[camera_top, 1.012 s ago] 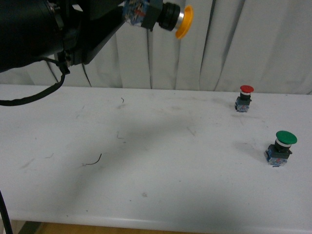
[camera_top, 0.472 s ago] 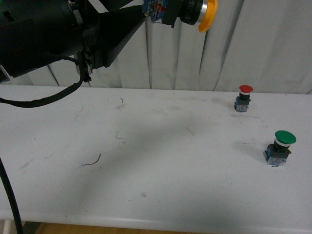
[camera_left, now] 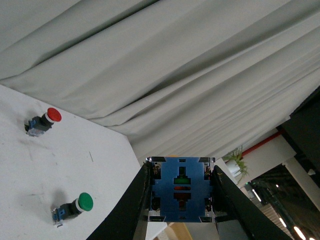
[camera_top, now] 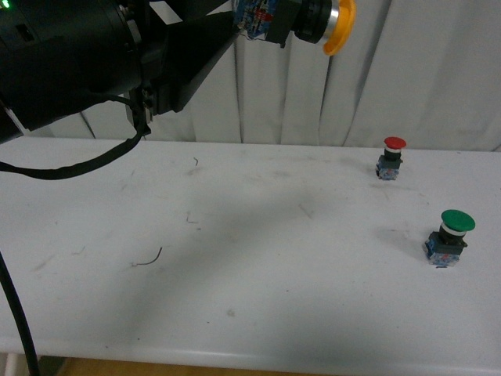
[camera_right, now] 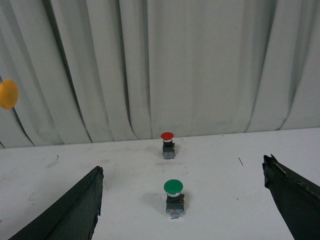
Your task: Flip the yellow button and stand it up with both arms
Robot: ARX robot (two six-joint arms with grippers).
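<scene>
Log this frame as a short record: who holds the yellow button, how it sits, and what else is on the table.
yellow button: in the air above the table, lying sideways, cap toward robot's right
left gripper: shut on its blue base
right gripper: open, empty
red button: upright on table
green button: upright on table, nearer the robot than red
</scene>
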